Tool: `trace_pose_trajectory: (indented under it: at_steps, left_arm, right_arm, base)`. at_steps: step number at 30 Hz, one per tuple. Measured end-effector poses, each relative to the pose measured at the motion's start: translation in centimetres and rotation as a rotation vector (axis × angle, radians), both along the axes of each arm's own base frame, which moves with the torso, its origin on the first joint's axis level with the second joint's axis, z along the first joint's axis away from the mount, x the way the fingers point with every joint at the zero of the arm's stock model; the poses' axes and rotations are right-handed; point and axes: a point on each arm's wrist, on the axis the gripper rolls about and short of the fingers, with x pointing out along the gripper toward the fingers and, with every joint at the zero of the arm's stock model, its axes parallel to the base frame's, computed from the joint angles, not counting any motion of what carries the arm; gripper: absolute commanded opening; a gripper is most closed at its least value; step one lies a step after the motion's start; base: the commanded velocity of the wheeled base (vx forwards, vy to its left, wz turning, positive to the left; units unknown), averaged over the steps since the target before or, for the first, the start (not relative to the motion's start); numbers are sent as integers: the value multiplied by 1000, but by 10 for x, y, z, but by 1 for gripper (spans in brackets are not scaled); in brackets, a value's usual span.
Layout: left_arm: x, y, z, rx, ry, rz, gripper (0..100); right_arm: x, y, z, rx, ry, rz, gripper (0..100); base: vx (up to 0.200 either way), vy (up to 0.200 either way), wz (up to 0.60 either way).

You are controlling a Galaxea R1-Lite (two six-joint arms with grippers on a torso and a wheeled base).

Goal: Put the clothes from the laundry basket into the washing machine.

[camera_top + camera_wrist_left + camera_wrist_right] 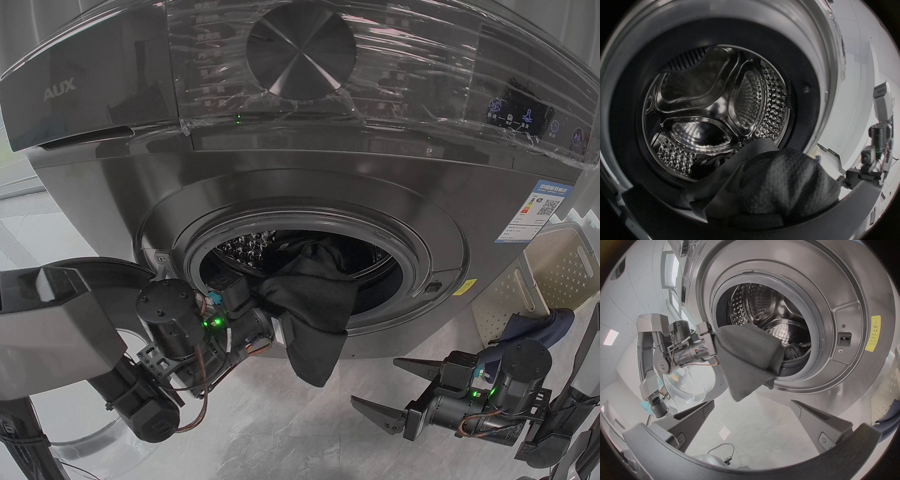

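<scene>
Black garment (315, 300) draped over left gripper (270, 328) at drum (259, 245) mouth.

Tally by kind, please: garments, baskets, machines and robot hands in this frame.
Garments: 2 (black garment at the drum mouth, dark blue garment on the basket); dark cloth inside the drum not counted, unclear if separate
Laundry basket: 1
Washing machine: 1
Hands: 2 (left hand, right hand)
Total: 6

Glossy metal washing machine (437, 187), shiny dimpled steel drum (750, 100), matt black woven cloth (312, 300), perforated plastic laundry basket (562, 262)
</scene>
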Motion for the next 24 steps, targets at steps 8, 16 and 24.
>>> trace_pose_trajectory:
  at_steps: [8, 16, 24]
  left_arm:
    - [36, -21, -2, -58, -51, 50, 0]
    - [74, -31, -16, -86, -86, 92, 0]
    - [96, -38, -28, -79, -78, 107, 0]
  right_arm:
    - [-2, 2, 1, 2, -3, 11, 100]
    - [-4, 3, 2, 7, -7, 20, 100]
    - [-5, 4, 2, 5, -5, 25, 100]
  base:
    - [0, 0, 0]
    - [0, 0, 0]
    - [0, 0, 0]
